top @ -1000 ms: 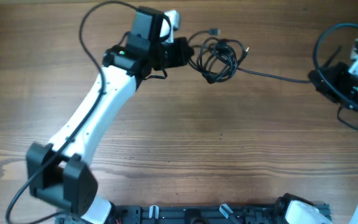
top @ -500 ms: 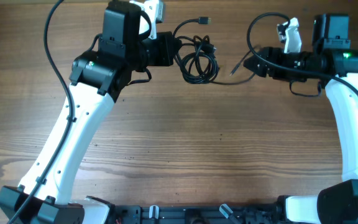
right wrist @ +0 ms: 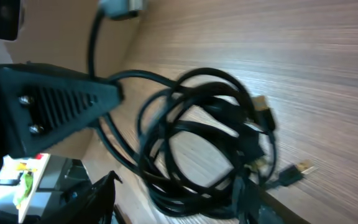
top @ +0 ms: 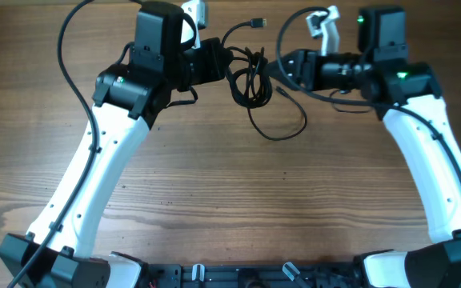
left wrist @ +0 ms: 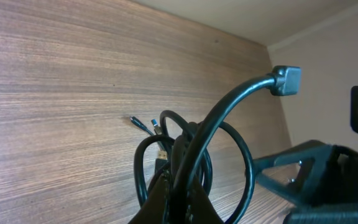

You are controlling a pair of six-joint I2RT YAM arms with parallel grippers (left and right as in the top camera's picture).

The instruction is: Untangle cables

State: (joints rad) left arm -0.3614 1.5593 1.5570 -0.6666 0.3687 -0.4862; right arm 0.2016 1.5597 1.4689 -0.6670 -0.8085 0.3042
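Right tool (top: 282,70) moved in, 1 cable tangle (top: 250,78)

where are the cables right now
In the overhead view the cables are at top centre, pinched in the left gripper, with the right gripper close on their other side; one loose loop trails below.

White left arm (top: 94,172) and right arm (top: 422,152); black joint housings (top: 160,36); green lights (top: 402,77); looping black wires (top: 64,52)
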